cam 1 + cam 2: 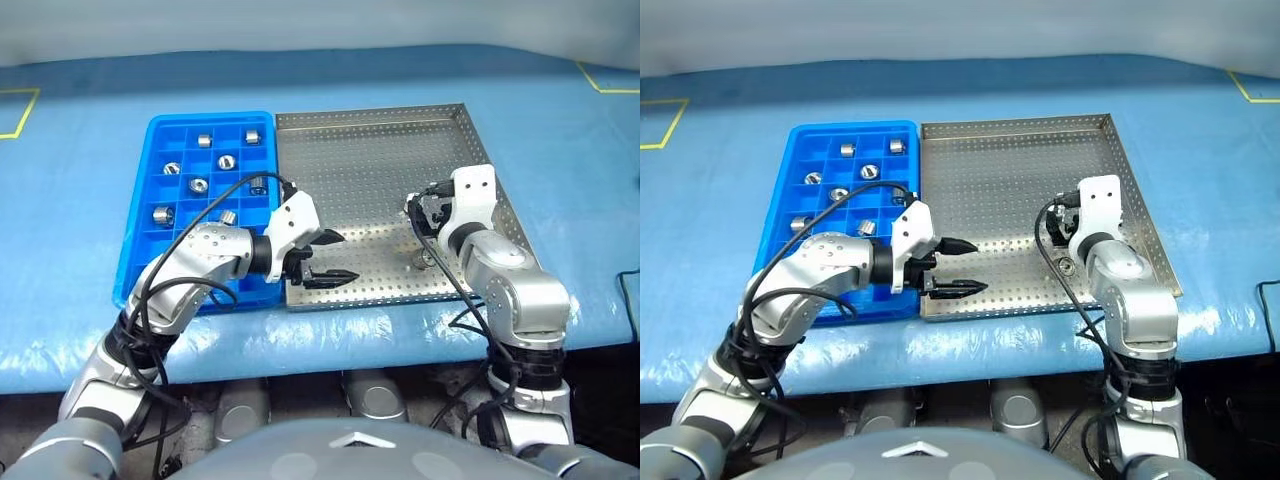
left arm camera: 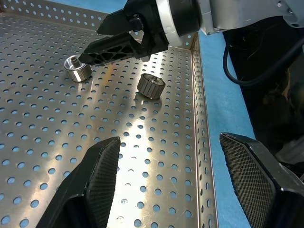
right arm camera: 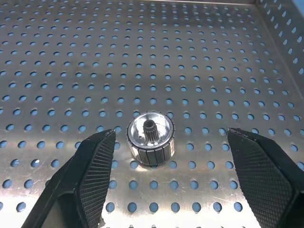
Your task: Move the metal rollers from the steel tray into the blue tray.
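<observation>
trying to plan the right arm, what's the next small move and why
Probably ease the right gripper forward and down, then close on the roller. Its fingers are open, and the roller stands upright on the steel tray just ahead of the gap, nearer one finger, untouched.

The setting looked like a robotics lab or test bench rather than a home. A work table (image 1: 90, 300) was covered in a smooth blue sheet, with yellow tape (image 1: 20, 112) marking zones at its far corners. On it sat a perforated steel tray (image 1: 370, 150) and a blue compartment tray (image 1: 135, 250) holding small metal rollers (image 1: 201, 185), like parts-sorting stock.
</observation>
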Robot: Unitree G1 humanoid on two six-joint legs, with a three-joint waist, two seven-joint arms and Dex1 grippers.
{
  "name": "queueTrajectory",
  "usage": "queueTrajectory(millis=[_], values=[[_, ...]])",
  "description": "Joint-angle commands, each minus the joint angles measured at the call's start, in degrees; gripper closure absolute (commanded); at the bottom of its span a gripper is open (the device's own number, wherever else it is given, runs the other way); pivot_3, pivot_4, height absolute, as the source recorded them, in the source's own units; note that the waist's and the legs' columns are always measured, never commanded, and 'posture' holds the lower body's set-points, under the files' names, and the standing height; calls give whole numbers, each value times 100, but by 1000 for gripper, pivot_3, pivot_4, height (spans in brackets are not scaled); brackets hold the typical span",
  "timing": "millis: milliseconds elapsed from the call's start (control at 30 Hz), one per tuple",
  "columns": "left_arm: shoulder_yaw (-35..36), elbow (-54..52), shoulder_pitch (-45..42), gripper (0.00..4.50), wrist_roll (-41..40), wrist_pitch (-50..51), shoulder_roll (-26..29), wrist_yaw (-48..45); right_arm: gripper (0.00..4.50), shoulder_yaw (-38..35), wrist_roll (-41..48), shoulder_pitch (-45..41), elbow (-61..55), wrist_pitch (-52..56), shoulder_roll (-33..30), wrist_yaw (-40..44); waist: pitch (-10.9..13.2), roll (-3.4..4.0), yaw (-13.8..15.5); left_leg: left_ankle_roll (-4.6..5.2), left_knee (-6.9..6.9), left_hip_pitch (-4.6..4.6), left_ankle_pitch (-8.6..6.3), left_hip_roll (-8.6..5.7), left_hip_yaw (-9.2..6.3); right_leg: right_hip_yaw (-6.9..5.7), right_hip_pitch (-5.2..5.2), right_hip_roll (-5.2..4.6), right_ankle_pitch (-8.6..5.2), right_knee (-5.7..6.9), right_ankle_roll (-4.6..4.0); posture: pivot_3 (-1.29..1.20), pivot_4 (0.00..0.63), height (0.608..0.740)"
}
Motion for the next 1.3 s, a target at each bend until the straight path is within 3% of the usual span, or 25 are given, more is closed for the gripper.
queueTrajectory(millis=[33,400,533,667,867,1133,1300], values=[[3,-48,-9,870,39,-144,-11,11,567,-36,-89,-289,456,-297,46,-12,0,1,-2,0,0,0,0,0,0,0,0,0,0,0,0,-131,150,740],[30,-83,98,870,106,-239,81,129,567,6,-30,-700,1535,-663,151,182,-1,3,10,0,-1,0,0,-1,1,1,0,0,0,0,0,-104,150,740],[97,-16,97,806,147,-237,46,187,1398,69,-89,-726,1702,-809,82,296,-1,3,16,0,-2,0,0,-1,-1,0,0,0,0,0,0,-98,150,740],[65,-18,153,806,183,-236,71,197,2707,83,-108,-724,1733,-907,57,358,-1,3,13,0,-1,0,0,-1,0,1,0,0,0,0,0,-100,150,740],[250,-88,296,806,166,-189,202,245,2707,130,-39,-647,1323,-925,44,530,0,4,13,0,-3,0,0,-1,0,1,-1,0,0,0,0,-97,150,740],[1855,-227,464,806,-24,167,1214,447,2707,1111,1283,-515,-1308,-185,-4,1879,5,11,17,0,-13,0,0,13,-7,-3,-12,15,-6,8,-9,-77,150,740],[2355,-353,618,806,-151,373,1712,391,2707,1773,1863,-764,-1828,241,364,2039,5,11,62,0,-15,-3,0,10,-7,-6,-13,7,-8,3,-11,-58,150,740]])
